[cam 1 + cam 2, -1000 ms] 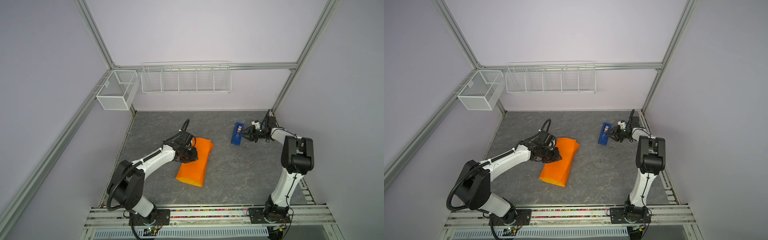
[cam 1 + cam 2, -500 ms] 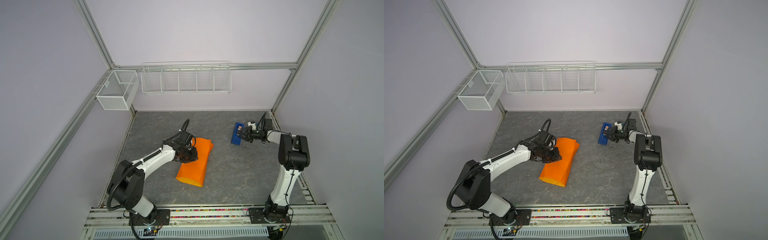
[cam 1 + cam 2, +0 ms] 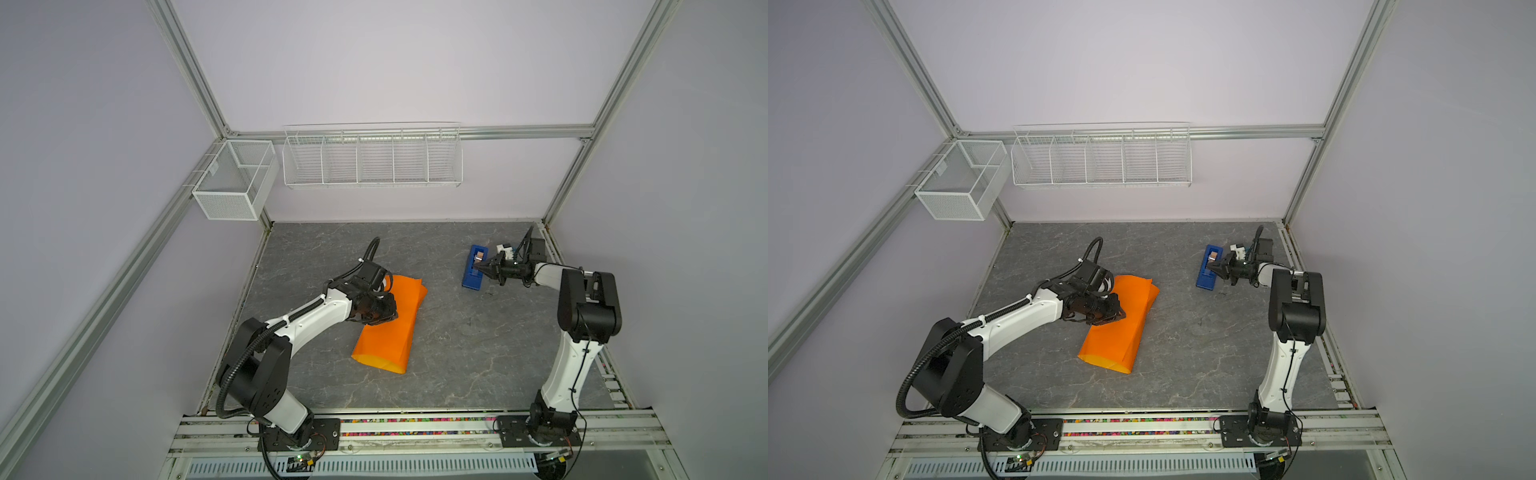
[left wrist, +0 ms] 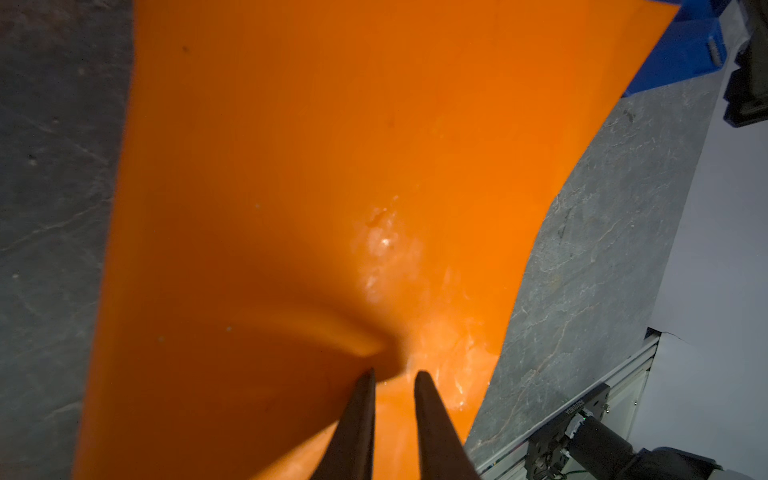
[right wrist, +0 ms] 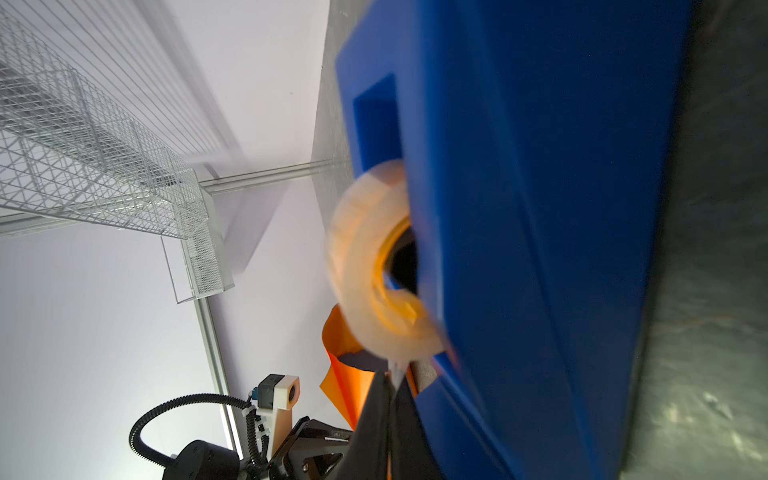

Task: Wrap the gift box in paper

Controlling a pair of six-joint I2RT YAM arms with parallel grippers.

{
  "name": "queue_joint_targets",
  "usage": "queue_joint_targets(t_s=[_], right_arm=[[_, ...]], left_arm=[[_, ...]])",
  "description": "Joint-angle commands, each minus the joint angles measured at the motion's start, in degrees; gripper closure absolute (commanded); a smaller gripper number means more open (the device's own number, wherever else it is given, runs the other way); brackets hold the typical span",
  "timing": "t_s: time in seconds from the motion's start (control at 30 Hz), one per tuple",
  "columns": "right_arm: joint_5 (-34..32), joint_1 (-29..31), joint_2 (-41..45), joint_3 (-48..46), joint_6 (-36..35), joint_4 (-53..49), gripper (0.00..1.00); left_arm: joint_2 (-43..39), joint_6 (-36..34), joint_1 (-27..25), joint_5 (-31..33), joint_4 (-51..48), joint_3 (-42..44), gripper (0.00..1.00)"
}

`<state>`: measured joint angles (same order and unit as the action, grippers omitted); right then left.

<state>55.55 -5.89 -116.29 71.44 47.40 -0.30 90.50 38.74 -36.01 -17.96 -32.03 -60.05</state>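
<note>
Steadily: draw the tape end [image 5: 392, 370] straight off the tape dispenser [image 3: 473, 272], then tear it off cleanly. Right gripper [image 3: 484, 268] at the dispenser, clamped shut on that end, apparently. Well apart from the dispenser, the paper [image 3: 395, 332], folded into a tube; gift box [image 5: 359, 358] likely the dark sliver in its open end. Left gripper [image 4: 395, 378] tips on the paper, a narrow gap apart; pinching or merely pressing, impossible to tell. Press the overlap flat until taped. No brand readable on the dispenser; lettering on the mount plate [image 4: 582, 405] illegible.
</note>
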Motion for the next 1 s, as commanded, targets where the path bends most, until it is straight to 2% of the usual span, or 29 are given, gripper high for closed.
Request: queue_joint_targets(t_s=[0.0,0.47,0.77,0.97], right_arm=[[0.6,0.7,7.1,-1.8,-0.3,-2.5,0.93],[-2.8,5.0,23.4,-19.5,-2.4,-5.3,0.93],[-3.0,6.0,15.7,-22.9,-5.9,-3.9,0.93],[-6.3,6.0,10.0,-22.8,-10.9,-8.1,0.93]], left_arm=[[4.4,-0.2,-0.3,3.0,-4.2,2.9,0.80],[4.3,-0.3,-0.3,3.0,-4.6,3.1,0.80],[4.4,-0.1,-0.3,3.1,-4.6,3.0,0.80],[4.3,-0.2,-0.3,3.2,-4.8,3.0,0.80]])
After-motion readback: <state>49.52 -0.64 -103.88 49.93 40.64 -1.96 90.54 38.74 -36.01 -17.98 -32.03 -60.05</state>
